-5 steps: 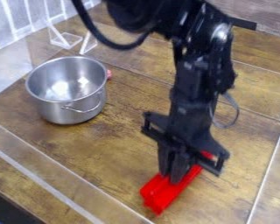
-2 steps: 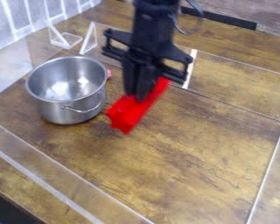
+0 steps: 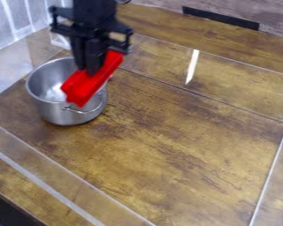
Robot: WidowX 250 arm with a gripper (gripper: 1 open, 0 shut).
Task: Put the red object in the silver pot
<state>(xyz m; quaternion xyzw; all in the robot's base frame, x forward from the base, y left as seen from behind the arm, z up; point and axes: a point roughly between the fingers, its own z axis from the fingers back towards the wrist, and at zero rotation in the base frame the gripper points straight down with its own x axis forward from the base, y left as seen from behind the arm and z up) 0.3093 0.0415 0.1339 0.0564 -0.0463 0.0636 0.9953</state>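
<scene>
The silver pot (image 3: pixel 64 91) sits on the wooden desk (image 3: pixel 179 141) near the left side of the view, and everything else is placed from it. To its left the desk's planks run off toward a pale, glassy edge that is too blurred to make out. The pot is round and shiny, with a pale inside showing on its left half and a small loop handle on its near side, toward the bottom of the view. Over its right half hangs the red object (image 3: pixel 89 77), a long, narrow bright red bar held off the desk and tilted, its lower end out over the pot's opening and near rim and its upper end rising to the right. Whether that lower end touches the rim cannot be told. The dark gripper (image 3: pixel 103 55) comes down from above the pot's far right rim, pointing downward, its jaws pinching the middle of the red bar between them. The black arm above it runs up out of the top of the view. To the right of the pot the desk stretches away as bare brown boards, with a bright streak of reflected light well apart from the pot on the far right.
</scene>
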